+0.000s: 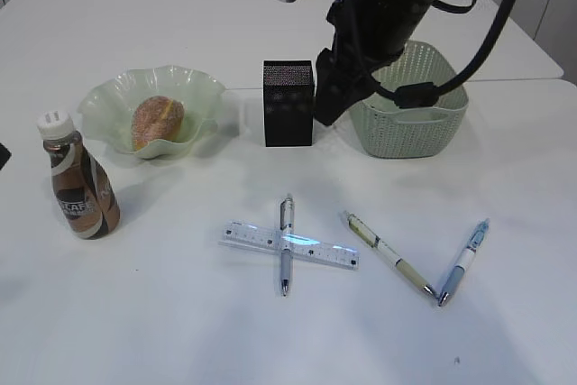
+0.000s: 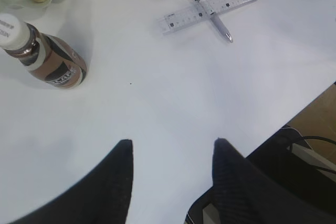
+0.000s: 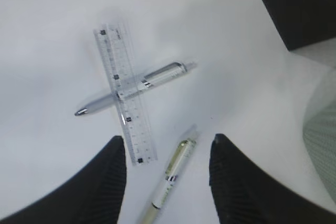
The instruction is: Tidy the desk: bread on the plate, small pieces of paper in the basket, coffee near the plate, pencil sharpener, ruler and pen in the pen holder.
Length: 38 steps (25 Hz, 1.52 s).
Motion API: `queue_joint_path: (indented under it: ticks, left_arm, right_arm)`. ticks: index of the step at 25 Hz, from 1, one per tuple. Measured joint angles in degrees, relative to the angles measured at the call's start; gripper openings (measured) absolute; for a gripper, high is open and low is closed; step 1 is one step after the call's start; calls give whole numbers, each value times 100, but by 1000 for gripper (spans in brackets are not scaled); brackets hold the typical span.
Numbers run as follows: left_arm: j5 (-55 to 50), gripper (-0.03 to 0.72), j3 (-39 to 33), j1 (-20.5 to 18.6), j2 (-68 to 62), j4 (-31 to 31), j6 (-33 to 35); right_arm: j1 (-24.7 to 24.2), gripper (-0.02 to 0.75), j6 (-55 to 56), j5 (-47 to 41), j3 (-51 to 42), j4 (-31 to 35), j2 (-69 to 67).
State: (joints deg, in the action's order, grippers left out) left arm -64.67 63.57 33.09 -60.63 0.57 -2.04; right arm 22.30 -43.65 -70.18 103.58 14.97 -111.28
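So far the bread (image 1: pixel 158 121) sits in the plate (image 1: pixel 203 92) and the coffee (image 1: pixel 79 187) stands upright just beside it, so those 2 look done; no paper bits show on the desk (image 1: pixel 180 313), and the basket (image 1: pixel 424 123) interior can't be read. Left to do: ruler (image 1: pixel 290 243) w/ a grey pen (image 1: pixel 286 242) crossed over it, plus 2 more pens (image 1: pixel 389 255) (image 1: pixel 464 261), all lying in front of the pen holder (image 1: pixel 288 103); no sharpener visible. Left gripper (image 2: pixel 172 150) and right gripper (image 3: pixel 167 148) both hang w/ jaws apart, nothing held, the right one over the ruler and pens.
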Motion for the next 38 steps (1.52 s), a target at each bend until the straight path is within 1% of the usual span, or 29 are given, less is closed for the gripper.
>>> queue_joint_path:
  ticks: [2,4,10,14,18,22,23,29,34,38]
  left_arm:
    - [3,341,0,0,0,0,0]
    - [12,341,0,0,0,0,0]
    - [25,341,0,0,0,0,0]
    - [81,341,0,0,0,0,0]
    - [117,341,0,0,0,-8,0]
    - [117,341,0,0,0,-8,0]
    - [117,341,0,0,0,-12,0]
    - [117,341,0,0,0,-21,0]
    - [117,341,0,0,0,-57,0]
    - [121,341,0,0,0,-57,0]
  right_arm:
    - [0,405,-105,0,0,128,0]
    - [0,406,-415,0,0,407,0]
    - [0,406,-570,0,0,529,-177]
    - [108,406,-661,0,0,555,-426]
    - [414,405,-919,0,0,568,-698]
    - [418,405,-965,0,0,568,-716]
    - [576,405,-1040,0,0,572,-917]
    - [586,410,-1272,11,0,541,-1017]
    - [586,452,-1310,54,0,530,-1043]
    - [586,468,-1320,119,0,532,-1197]
